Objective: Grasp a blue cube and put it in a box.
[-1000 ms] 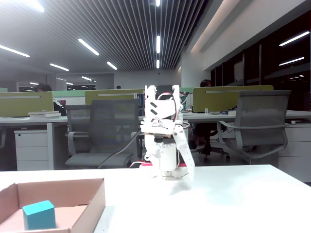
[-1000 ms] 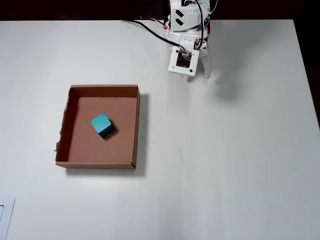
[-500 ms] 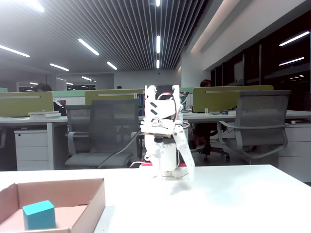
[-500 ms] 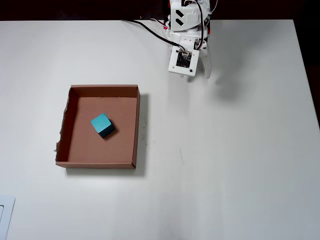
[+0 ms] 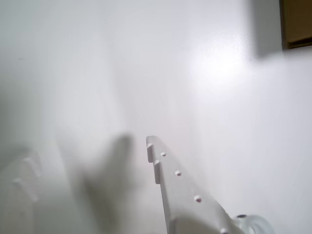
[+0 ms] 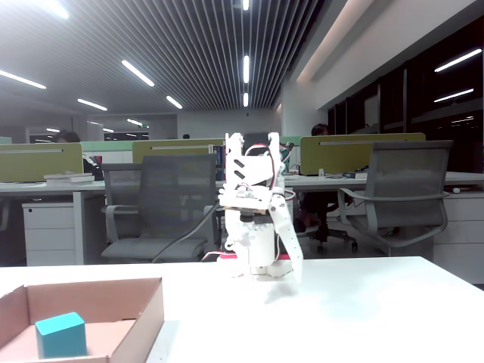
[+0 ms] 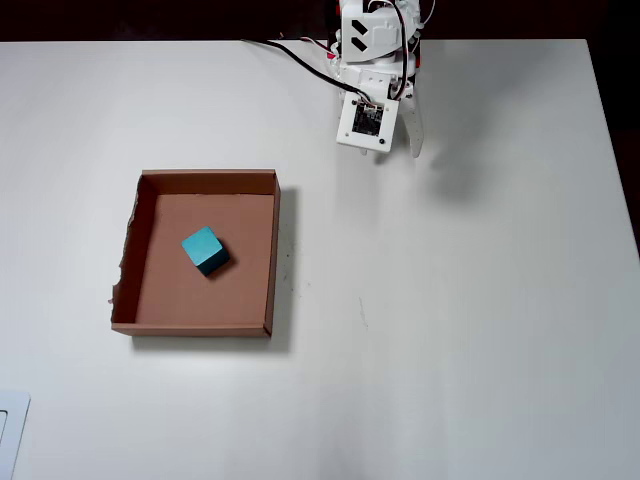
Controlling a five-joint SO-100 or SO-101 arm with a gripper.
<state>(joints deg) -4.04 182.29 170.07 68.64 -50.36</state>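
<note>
One blue cube [image 7: 204,249] lies inside the box [image 7: 273,250] in the overhead view, resting on the pinkish-brown floor a little above the middle, turned at an angle to the walls and touching none of them. The box sits on the white table [image 7: 480,330], and the arm [image 7: 372,40] stands at the table's top edge, up and to the right of the box and well apart from it. The gripper [image 7: 410,140] is folded in close to the arm's base, pointing down the picture over bare table to the right of the box's upper right corner. It holds nothing; the cube is far from it, with the box's right wall between them.

In the fixed view, which looks across the table at low height, the box [image 6: 144,318] is at the lower left and the cube [image 6: 60,334] stands on its floor near the front, clear of the cardboard walls. The arm [image 6: 253,204] is behind and to the right of the box, hunched over, with the gripper [image 6: 291,268] hanging just above the table, empty. Office chairs [image 6: 162,204] and desks fill the room behind.

In the wrist view, a white finger [image 5: 170,180] reaches up from the bottom edge over bare table, with a blurred second finger at the lower left, a clear gap between them and nothing in it: the jaws are parted. A corner of the box [image 5: 295,24] shows at the top right, far from the fingers.
</note>
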